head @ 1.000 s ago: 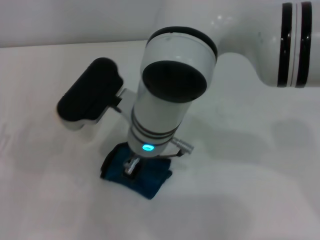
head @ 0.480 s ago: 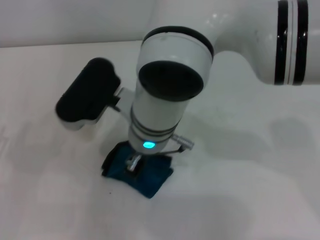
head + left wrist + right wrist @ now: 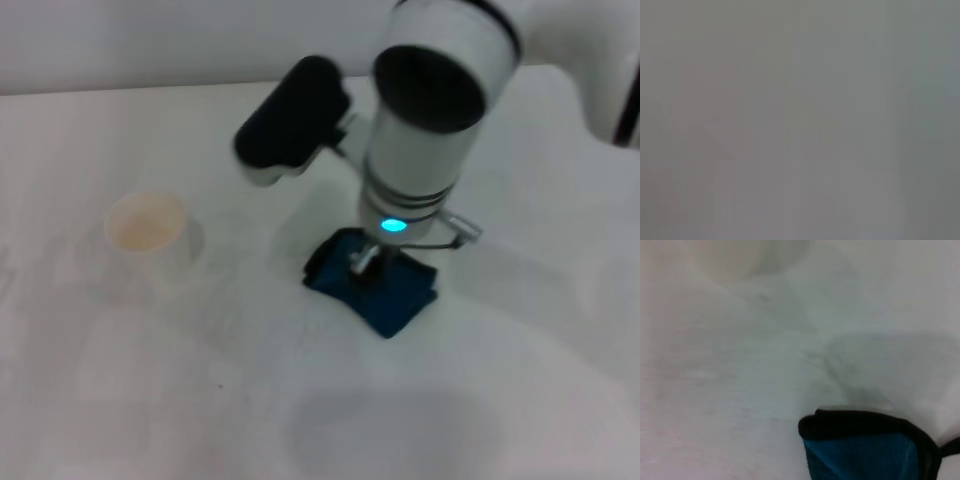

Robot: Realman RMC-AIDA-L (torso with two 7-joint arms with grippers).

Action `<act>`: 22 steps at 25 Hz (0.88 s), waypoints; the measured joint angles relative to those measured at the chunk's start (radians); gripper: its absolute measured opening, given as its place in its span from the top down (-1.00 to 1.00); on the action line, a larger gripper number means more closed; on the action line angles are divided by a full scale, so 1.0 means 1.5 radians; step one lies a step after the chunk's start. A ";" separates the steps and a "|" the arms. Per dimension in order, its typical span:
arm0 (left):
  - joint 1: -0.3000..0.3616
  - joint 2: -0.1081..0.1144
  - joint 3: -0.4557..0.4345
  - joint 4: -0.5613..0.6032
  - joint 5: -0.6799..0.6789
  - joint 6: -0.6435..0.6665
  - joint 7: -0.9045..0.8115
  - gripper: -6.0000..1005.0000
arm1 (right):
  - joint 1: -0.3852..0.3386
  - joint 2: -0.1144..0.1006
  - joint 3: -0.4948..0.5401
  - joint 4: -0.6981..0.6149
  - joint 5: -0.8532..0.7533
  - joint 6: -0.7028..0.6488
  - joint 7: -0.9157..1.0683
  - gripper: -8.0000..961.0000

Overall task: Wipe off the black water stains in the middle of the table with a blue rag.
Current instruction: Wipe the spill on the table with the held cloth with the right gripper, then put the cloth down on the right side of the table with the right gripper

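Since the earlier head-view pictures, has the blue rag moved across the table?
Yes. The blue rag, under the right gripper, has slid rightward and farther up the table, away from the near edge.

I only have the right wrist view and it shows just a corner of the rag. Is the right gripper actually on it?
Observer: Yes. In the head view the right gripper sits on the middle of the rag, which lies flat on the table.
Operator: Can you see the stain anywhere?
Observer: No dark blot shows on the bare table. There is only a tiny speck, nearer the robot and to its left of the rag. The stain may be hidden under the rag or the arm.
Operator: Where is the left arm?
Observer: It is not in the head view, and the left wrist view is plain grey.
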 joint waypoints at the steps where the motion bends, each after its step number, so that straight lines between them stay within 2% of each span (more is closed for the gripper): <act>1: -0.002 0.000 0.000 -0.001 0.000 0.000 0.000 -0.75 | -0.014 -0.001 0.018 -0.008 -0.017 0.008 -0.006 0.86; 6: -0.006 0.001 0.000 -0.004 -0.001 0.000 -0.002 -0.75 | -0.102 -0.003 0.143 -0.073 -0.127 0.077 -0.048 0.85; 11: -0.007 0.002 0.000 -0.005 -0.008 0.000 0.000 -0.75 | -0.174 -0.005 0.242 -0.135 -0.186 0.128 -0.091 0.84; 16: -0.007 0.002 0.000 -0.006 -0.019 -0.001 0.000 -0.76 | -0.206 -0.007 0.293 -0.146 -0.207 0.138 -0.117 0.83; 22: -0.009 0.003 -0.001 -0.011 -0.020 -0.004 0.000 -0.76 | -0.214 -0.007 0.323 -0.127 -0.205 0.129 -0.141 0.81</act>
